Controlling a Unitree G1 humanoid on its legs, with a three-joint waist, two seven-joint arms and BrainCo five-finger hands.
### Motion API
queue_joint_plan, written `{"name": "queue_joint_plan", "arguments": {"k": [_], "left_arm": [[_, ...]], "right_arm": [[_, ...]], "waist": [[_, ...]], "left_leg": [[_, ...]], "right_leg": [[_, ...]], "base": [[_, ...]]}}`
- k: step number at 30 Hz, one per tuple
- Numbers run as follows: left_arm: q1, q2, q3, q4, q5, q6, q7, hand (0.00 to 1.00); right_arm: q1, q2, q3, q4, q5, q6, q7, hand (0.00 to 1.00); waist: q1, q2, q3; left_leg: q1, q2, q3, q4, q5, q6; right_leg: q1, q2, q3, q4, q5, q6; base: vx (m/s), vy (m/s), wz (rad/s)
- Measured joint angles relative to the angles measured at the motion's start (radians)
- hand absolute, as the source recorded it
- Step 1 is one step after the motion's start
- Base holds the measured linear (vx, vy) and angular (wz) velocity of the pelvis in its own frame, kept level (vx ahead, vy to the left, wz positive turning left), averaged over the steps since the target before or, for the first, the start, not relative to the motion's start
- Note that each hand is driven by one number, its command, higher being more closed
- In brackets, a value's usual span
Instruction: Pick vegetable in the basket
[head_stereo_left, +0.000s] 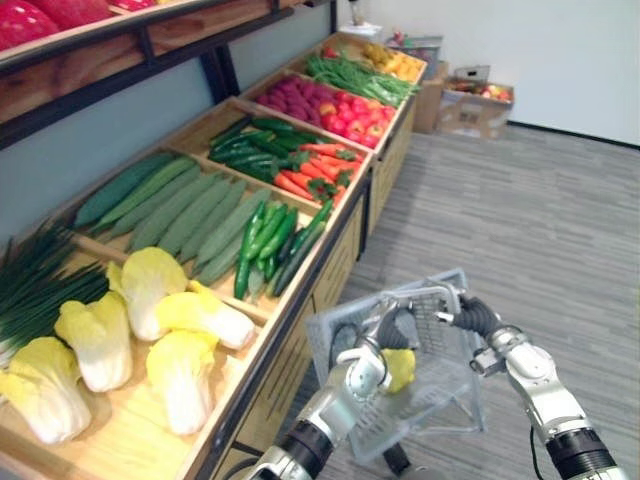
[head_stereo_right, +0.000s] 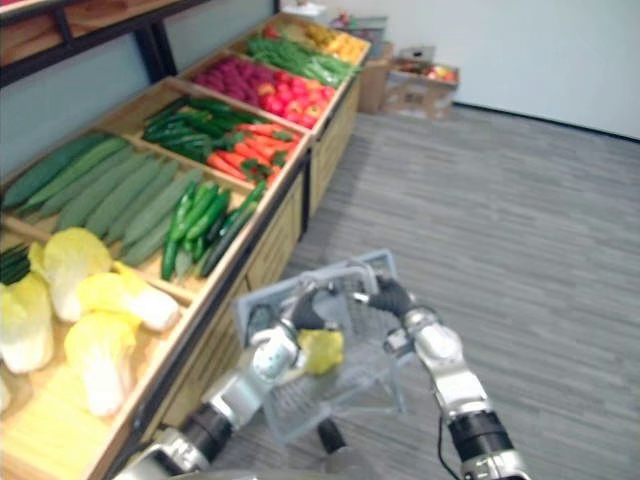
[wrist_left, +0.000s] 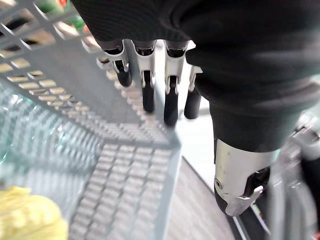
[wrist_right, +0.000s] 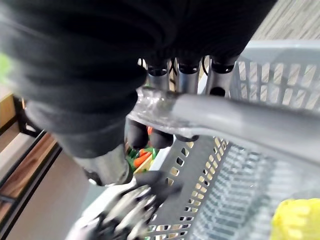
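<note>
Apparently drop done: cabbage (head_stereo_left: 399, 368) in basket (head_stereo_left: 330, 332), left hand (head_stereo_left: 364, 376) fingers apart, right hand (head_stereo_left: 468, 316) fingers clamped on handle (wrist_right: 225, 120); next, lift your left clear.

Pale grey lattice-patterned basket (head_stereo_left: 445, 395) holds a yellow cabbage (head_stereo_left: 399, 368). At 9 o'clock, yellow-and-white shelf cabbages (head_stereo_left: 100, 340); at 11 o'clock, green cucumbers (head_stereo_left: 190, 215), orange carrots (head_stereo_left: 315, 170). Floor (head_stereo_left: 540, 230): grey, streaked planks.

Both silver-grey arms (head_stereo_left: 528, 372) carry a black ribbed forearm collar; the left hand (wrist_left: 225, 60) and right hand (wrist_right: 95, 65) have dark ribbed covers and silver, dark-tipped fingers (wrist_left: 172, 75).
</note>
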Motion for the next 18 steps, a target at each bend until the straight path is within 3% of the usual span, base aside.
{"name": "queue_joint_plan", "arguments": {"k": [3,9,14,18], "left_arm": [[0.029,0.02,0.07,-0.166,-0.001,-0.051,-0.011,0.0],[0.175,0.093,0.085,-0.288,-0.033,-0.091,-0.059,0.0],[0.217,0.103,0.111,-0.292,-0.039,-0.1,-0.069,0.0],[0.236,0.106,0.112,-0.322,-0.039,-0.102,-0.079,0.0]], "right_arm": [[0.047,0.03,-0.089,0.13,-0.02,0.017,-0.027,1.0],[0.092,0.074,-0.192,0.233,-0.016,0.046,-0.065,1.0],[0.123,0.097,-0.227,0.252,0.027,0.047,-0.072,1.0],[0.145,0.124,-0.248,0.269,0.044,0.047,-0.084,1.0]], "waist": [[0.032,0.014,-0.017],[0.051,0.025,-0.035],[0.063,0.016,-0.042],[0.062,-0.013,-0.057]], "left_leg": [[-0.009,-0.018,-0.056,-0.05,0.034,0.001],[-0.005,-0.058,-0.148,-0.172,0.125,0.008],[0.016,-0.075,-0.161,-0.249,0.168,0.014],[0.017,-0.074,-0.16,-0.253,0.17,0.017]], "right_leg": [[0.008,-0.015,-0.063,0.001,-0.004,0.004],[0.009,-0.033,-0.162,0.018,-0.046,0.002],[0.011,-0.036,-0.182,0.014,-0.046,0.002],[0.013,-0.037,-0.183,0.009,-0.042,-0.003]], "base": [[-0.04,-0.047,0.51],[-0.03,-0.039,0.52],[-0.01,-0.02,0.1],[0.01,-0.032,-0.01]]}}
